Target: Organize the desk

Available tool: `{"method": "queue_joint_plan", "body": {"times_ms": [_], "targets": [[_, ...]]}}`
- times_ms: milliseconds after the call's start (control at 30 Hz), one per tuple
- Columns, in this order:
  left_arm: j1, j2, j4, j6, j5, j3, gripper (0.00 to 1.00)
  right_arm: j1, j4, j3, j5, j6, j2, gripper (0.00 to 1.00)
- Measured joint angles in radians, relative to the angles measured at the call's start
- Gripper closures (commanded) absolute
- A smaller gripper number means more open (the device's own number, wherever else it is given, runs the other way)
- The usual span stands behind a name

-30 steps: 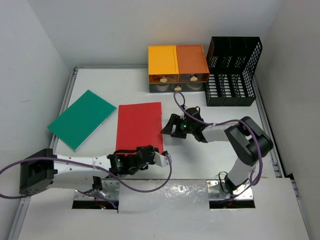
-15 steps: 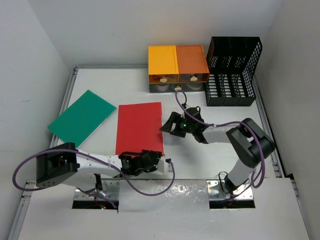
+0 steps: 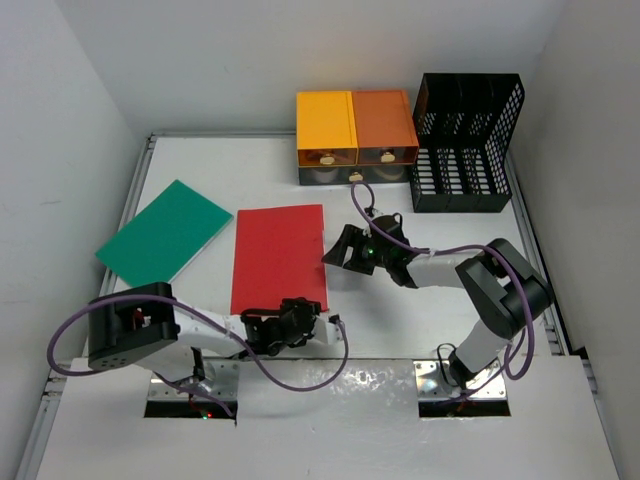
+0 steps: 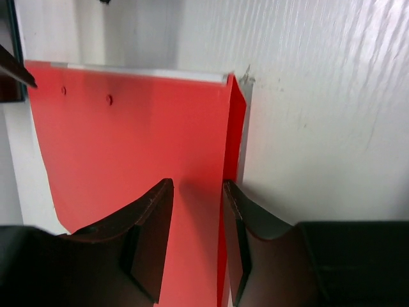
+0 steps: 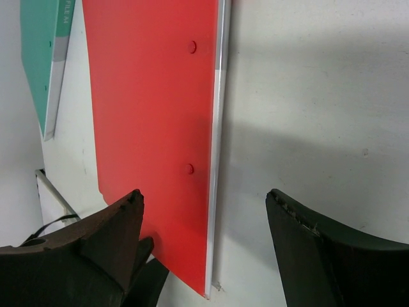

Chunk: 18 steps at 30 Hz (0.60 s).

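A red folder (image 3: 278,258) lies flat on the white desk (image 3: 420,300), with a green folder (image 3: 165,237) to its left. My left gripper (image 3: 305,318) is at the red folder's near right corner. In the left wrist view the gripper (image 4: 197,185) is open a little; one finger is over the red cover (image 4: 128,160) and the other is at the folder's right edge. My right gripper (image 3: 338,252) is at the folder's right edge, farther back. In the right wrist view it (image 5: 204,194) stands wide open astride that edge, over the cover (image 5: 153,96) and bare desk (image 5: 307,96).
An orange-and-yellow drawer unit (image 3: 355,135) stands at the back centre, with a black mesh file rack (image 3: 468,140) to its right. Metal rails run along the desk's edges. The green folder (image 5: 45,57) shows at the top left of the right wrist view.
My left arm's elbow block has swung to the right, and the left jaws have parted at the folder's near corner. The right gripper has barely shifted.
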Motion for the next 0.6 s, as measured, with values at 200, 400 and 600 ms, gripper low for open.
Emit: {"method": "queue_joint_plan", "body": {"times_ms": [200,400,600], "targets": [[-0.003,0.038,0.14,0.039,-0.048,-0.053,0.65,0.0,0.0,-0.006,0.006,-0.002,0.0,0.25],[-0.048,0.129,0.32,0.103,-0.148,-0.09,0.65,0.0,0.003,-0.009,0.007,-0.002,0.0,0.25],[-0.093,0.308,0.551,0.209,-0.254,-0.104,0.9,0.0,0.014,-0.018,0.007,-0.002,0.0,0.25]]}}
